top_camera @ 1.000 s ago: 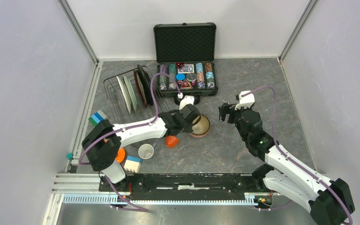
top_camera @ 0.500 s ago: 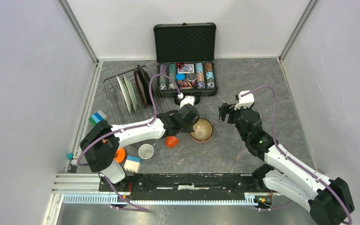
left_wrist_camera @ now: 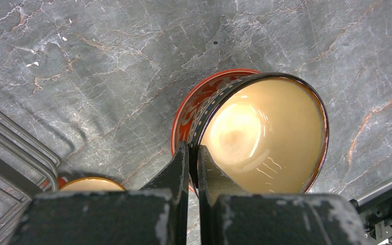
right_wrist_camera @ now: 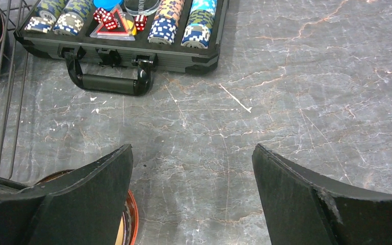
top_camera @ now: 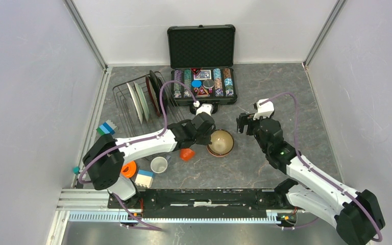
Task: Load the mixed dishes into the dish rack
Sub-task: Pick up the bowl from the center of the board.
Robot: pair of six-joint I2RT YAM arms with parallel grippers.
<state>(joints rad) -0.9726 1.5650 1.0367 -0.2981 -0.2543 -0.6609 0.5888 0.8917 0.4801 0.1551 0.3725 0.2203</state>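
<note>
Within the last second the left gripper (left_wrist_camera: pixel 193 153) has clamped shut on the near rim of the tan bowl (left_wrist_camera: pixel 261 133), 1 finger inside against the glazed wall and 1 outside on the black dotted pattern. The bowl, which lay flatter a moment ago, now sits tipped with its mouth turned toward the wrist, so we judge the grasp is made and the lift can begin. Carrying it means swinging to that gripper's left and a little beyond, where the dish rack (top_camera: pixel 124 109) stands with plates (top_camera: pixel 143 99) already on edge in it.

The right gripper (right_wrist_camera: pixel 191 150) hangs with its jaws spread wide and nothing between them, just to the right of the bowl. Ahead of it lies the open poker chip case (right_wrist_camera: pixel 132 30).

Behind the left gripper, toward its base, a small orange cup (top_camera: pixel 186 153) and a white cup (top_camera: pixel 158 164) wait on the table, not yet loaded.

The tabletop (left_wrist_camera: pixel 107 61) is grey, marbled stone-look sheet, veined and scuffed. Plain white walls close the cell on 3 sides, with aluminium rails in the corners.
</note>
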